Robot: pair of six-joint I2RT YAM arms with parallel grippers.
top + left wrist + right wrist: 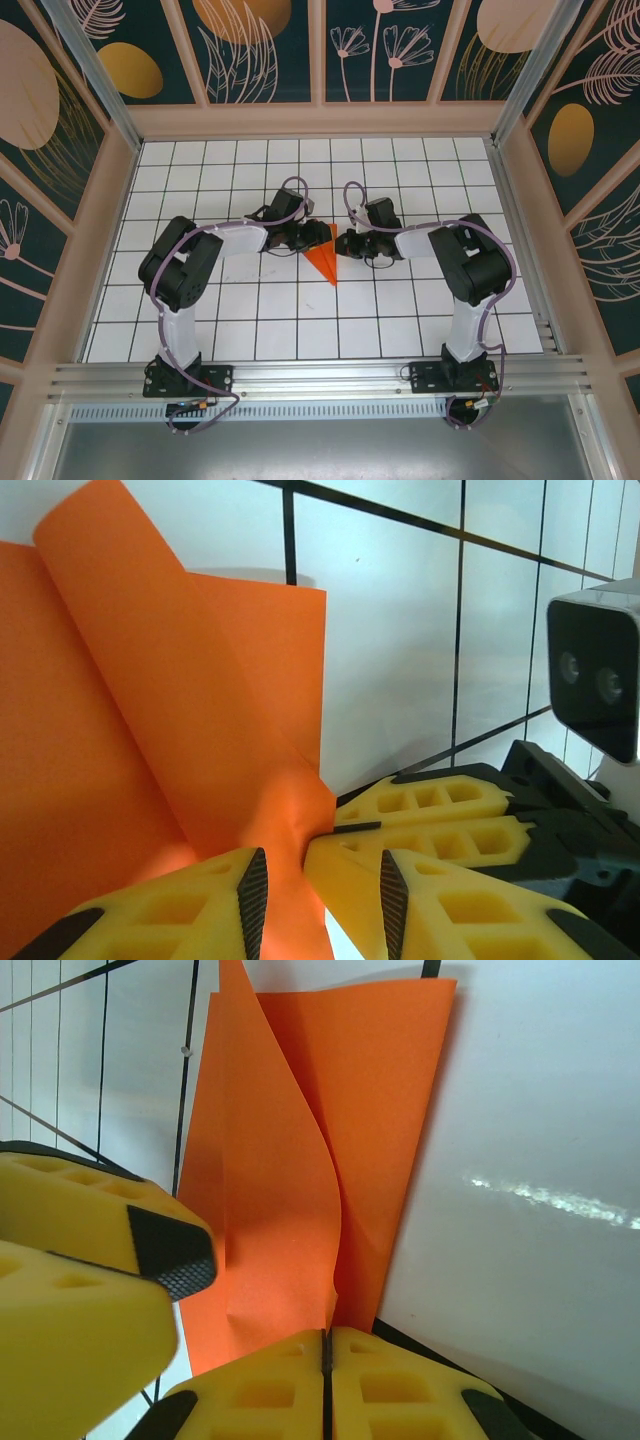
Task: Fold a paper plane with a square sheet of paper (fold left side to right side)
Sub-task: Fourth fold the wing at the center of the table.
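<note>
- Paper sheet [322,262]: bright orange, plain, folded to a narrow triangle w/ tip toward arm bases; one flap stands up, curled.
- Lies mid bench [250,320], on white grid.
- R gripper [325,1345]: closed, pinching sheet's far end.
- L gripper [320,885]: jaws apart, raised flap betw. them, just beside R gripper.

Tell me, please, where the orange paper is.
The orange paper lies mid-table in the top view, its far end between the shut right gripper and the open left gripper.
</note>
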